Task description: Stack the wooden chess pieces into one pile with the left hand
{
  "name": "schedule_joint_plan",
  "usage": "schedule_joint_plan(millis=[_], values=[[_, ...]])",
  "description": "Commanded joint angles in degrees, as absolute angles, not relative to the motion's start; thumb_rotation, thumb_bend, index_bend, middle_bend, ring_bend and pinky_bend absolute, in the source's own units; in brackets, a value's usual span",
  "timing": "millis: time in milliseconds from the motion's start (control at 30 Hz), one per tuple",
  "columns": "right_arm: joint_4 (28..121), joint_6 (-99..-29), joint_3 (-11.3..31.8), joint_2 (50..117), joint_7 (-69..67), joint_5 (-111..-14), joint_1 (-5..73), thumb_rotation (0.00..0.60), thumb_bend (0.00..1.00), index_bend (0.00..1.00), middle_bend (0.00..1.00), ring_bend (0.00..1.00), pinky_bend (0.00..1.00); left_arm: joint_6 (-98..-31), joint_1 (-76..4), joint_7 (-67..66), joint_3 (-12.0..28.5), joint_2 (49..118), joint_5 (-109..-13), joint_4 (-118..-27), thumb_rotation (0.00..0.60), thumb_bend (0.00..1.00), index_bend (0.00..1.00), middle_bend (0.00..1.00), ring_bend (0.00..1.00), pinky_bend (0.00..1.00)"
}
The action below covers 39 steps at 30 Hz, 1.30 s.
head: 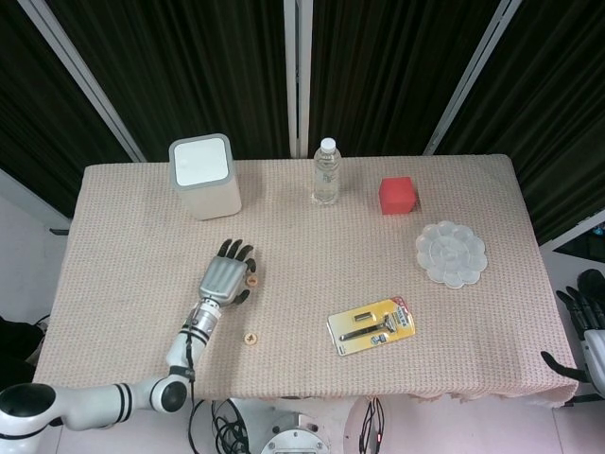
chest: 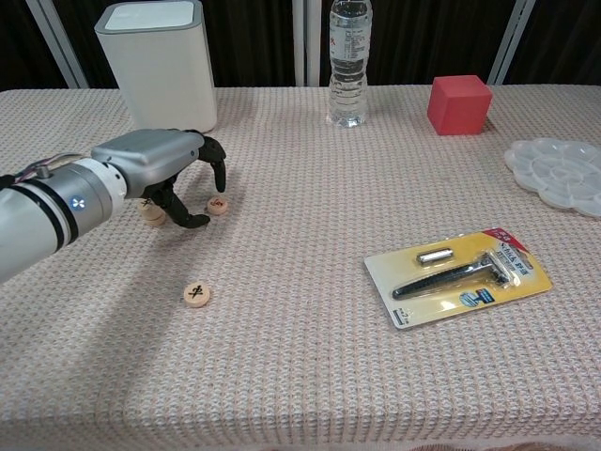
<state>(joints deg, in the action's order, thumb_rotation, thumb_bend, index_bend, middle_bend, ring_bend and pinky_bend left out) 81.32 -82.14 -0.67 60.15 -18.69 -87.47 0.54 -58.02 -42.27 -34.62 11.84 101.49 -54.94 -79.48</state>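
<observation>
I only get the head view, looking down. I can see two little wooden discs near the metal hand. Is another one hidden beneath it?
Observer: Yes. The chest view shows a third disc lying on the cloth under the left hand.
Operator: Is the hand gripping it?
Observer: No. It sits flat on the cloth, and the curled fingers arch over without closing on it.
Operator: Are the discs blank?
Observer: No. The nearest disc carries a dark character on top.
</observation>
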Motion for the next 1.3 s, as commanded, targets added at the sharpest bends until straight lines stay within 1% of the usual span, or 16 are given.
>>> schedule_joint_plan(millis=[33, 467, 1000, 1133, 1300], values=[[81.3, -82.1, -0.7, 60.1, -18.7, -87.5, 0.6, 0.600, 0.15, 0.00, 0.00, 0.00, 0.00, -57.9, -42.5, -34.5, 11.8, 101.6, -54.8, -79.2, 0.600, 0.26, 0.38, 0.12, 0.00, 0.00], [81.2, -81.7, -0.6, 60.2, -18.7, -87.3, 0.7, 0.600, 0.15, 0.00, 0.00, 0.00, 0.00, -57.2, -43.9, -35.1, 11.7, 102.2, -53.1, -78.2, 0.600, 0.26, 0.40, 0.12, 0.00, 0.00], [80.7, -81.6, -0.7, 60.4, -19.1, -87.1, 0.5, 0.600, 0.15, 0.00, 0.00, 0.00, 0.00, -58.2, -44.2, -34.6, 11.3, 102.3, -52.8, -78.0, 0.600, 0.28, 0.49, 0.13, 0.00, 0.00], [80.6, -81.6, -0.6, 60.4, -19.1, -87.0, 0.5, 0.600, 0.15, 0.00, 0.00, 0.00, 0.00, -59.0, -43.8, -33.9, 11.7, 102.2, -52.6, -78.5, 0.600, 0.28, 0.51, 0.14, 0.00, 0.00], [80.6, -81.7, -0.6, 60.3, -19.3, -87.0, 0.4, 0.600, 0.15, 0.00, 0.00, 0.00, 0.00, -60.2, -43.3, -33.7, 11.7, 100.5, -53.2, -80.9, 0.600, 0.29, 0.52, 0.14, 0.00, 0.00]])
